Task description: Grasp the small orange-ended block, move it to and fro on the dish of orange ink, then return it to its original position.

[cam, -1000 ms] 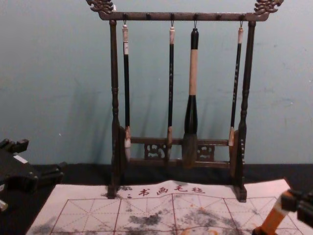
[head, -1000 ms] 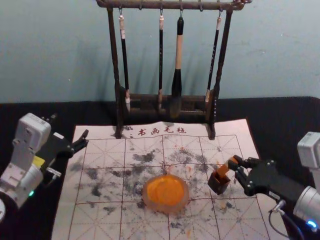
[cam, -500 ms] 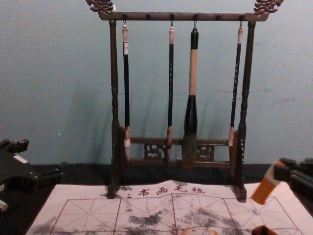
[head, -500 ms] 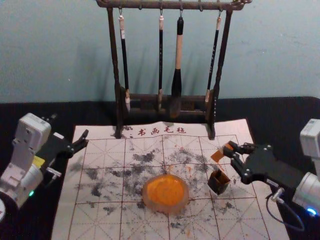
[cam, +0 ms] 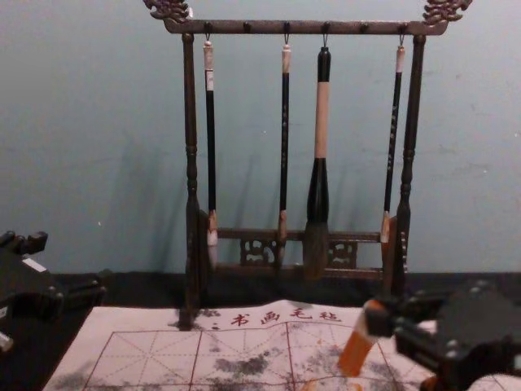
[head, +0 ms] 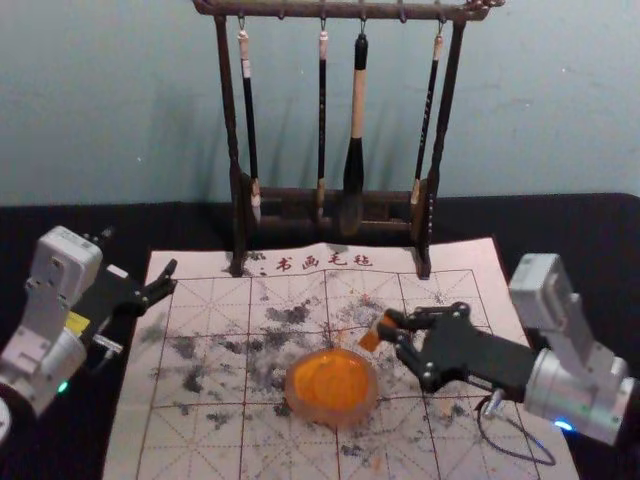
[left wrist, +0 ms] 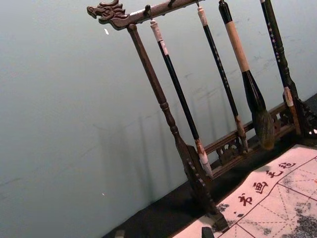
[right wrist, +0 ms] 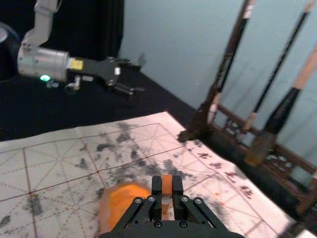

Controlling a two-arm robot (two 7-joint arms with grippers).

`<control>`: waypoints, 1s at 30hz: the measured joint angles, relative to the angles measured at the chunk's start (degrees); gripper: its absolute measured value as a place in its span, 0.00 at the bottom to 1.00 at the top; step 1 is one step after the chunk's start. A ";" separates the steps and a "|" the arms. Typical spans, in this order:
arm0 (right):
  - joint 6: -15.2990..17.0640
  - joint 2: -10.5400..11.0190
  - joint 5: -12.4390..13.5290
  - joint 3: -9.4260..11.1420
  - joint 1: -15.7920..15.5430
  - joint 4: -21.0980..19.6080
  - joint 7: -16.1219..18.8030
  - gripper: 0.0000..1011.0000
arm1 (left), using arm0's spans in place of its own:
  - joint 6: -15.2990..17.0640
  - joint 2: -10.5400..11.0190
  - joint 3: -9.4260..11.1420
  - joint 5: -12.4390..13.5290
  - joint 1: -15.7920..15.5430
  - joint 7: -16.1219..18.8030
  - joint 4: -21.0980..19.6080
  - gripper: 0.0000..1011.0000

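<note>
Working from my remote seat, I have the right pincer (head: 389,327) above the mat (head: 188,441), reaching in from the right in the head view. It is closed down onto the small orange-ended block (head: 372,338), with one finger pressed to each side; the right wrist view gives me the block's orange top gripped between them. In the chest view I read the block as leaning, its pale middle above an orange lower end.

From the head camera, the block sits just beside the dish of orange ink (head: 332,387), off its far right side. I can't tell how high its lower end is over the mat.

My left pincer (head: 139,252) is parked at the left of the mat, its fingers spread wide and holding nothing.

Behind the mat stands the dark wooden rack (head: 229,110), four brushes (head: 357,100) hanging from its top bar, the thickest one third from the left. The mat lies on the black-covered table (head: 570,220), and a plain pale wall (head: 560,110) rises behind.
</note>
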 joint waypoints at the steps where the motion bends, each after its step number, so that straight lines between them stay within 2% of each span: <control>1: 0.09 -0.23 -0.48 -0.85 0.61 0.45 0.27 0.09 | 0.00 0.00 0.00 0.00 0.00 0.00 0.00 0.99; 6: 0.60 -0.59 -1.37 -2.90 1.95 1.20 1.18 0.09 | 0.00 0.00 0.00 0.00 0.00 0.00 0.00 0.99; 14: 3.36 -0.20 -2.97 -5.95 4.07 1.46 2.30 0.09 | 0.00 0.00 0.00 0.00 0.00 0.00 0.00 0.99; 30: 7.02 0.19 -4.87 -9.18 6.80 0.92 2.91 0.09 | 0.00 0.00 0.00 0.00 0.00 0.00 0.00 0.99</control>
